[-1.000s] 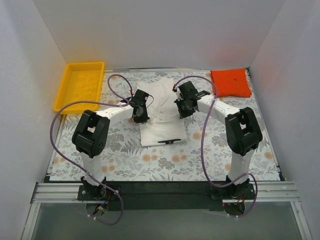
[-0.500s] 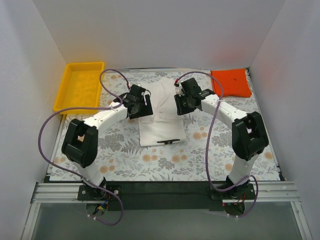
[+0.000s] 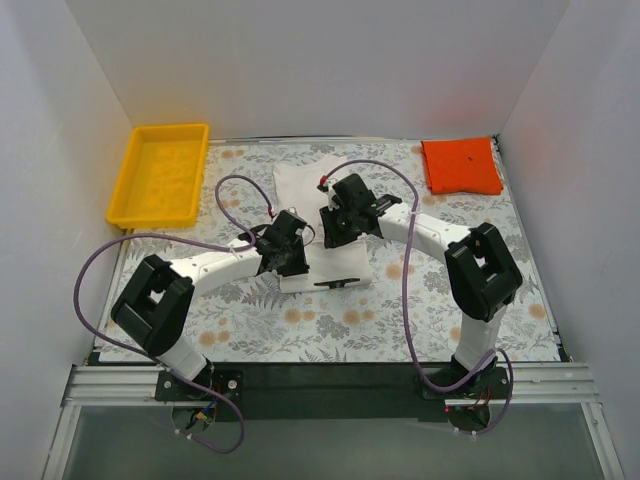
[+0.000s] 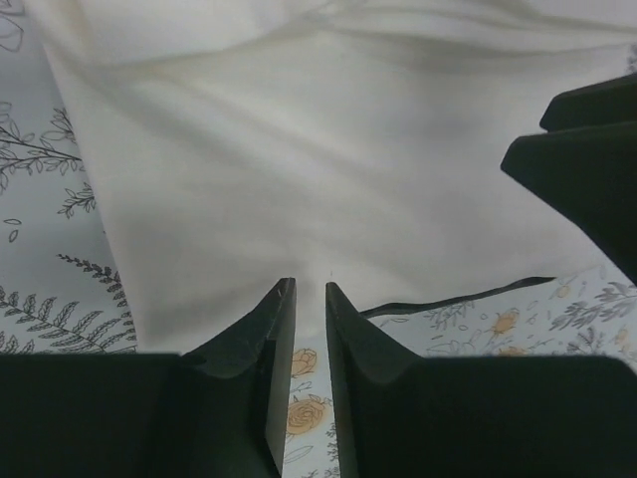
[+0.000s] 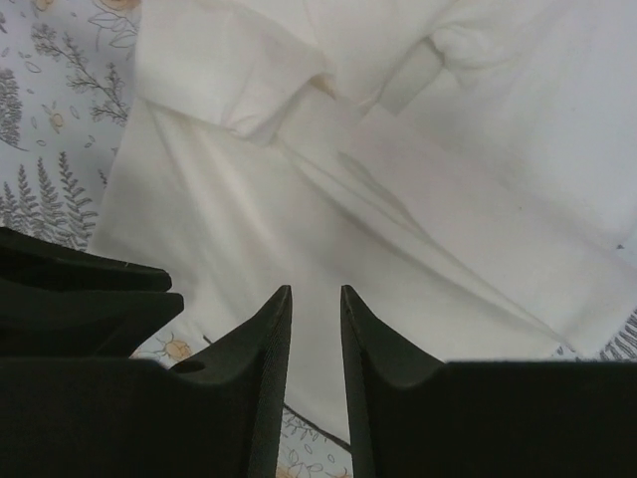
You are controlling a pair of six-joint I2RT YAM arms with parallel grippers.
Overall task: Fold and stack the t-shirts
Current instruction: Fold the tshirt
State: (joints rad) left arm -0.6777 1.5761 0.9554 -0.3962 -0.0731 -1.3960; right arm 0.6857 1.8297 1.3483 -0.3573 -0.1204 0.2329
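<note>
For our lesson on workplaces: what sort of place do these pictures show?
Probably a robotics lab test cell: left arm and right arm bolted to a metal rail, white walls boxing in the table, a white t-shirt and orange-red t-shirt as practice items.

white shirt [image 3: 335,268]: middle covered by both arms' heads from above; runs off the edges in both wrist views.
dark strip [image 4: 458,296]: lies at the shirt's near hem, too thin to read.
left gripper [image 4: 308,289]: tips touching the cloth or not, cannot tell.
right gripper [image 5: 316,291]: same doubt.

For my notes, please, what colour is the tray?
The tray is yellow, clearest from the top camera.
</note>
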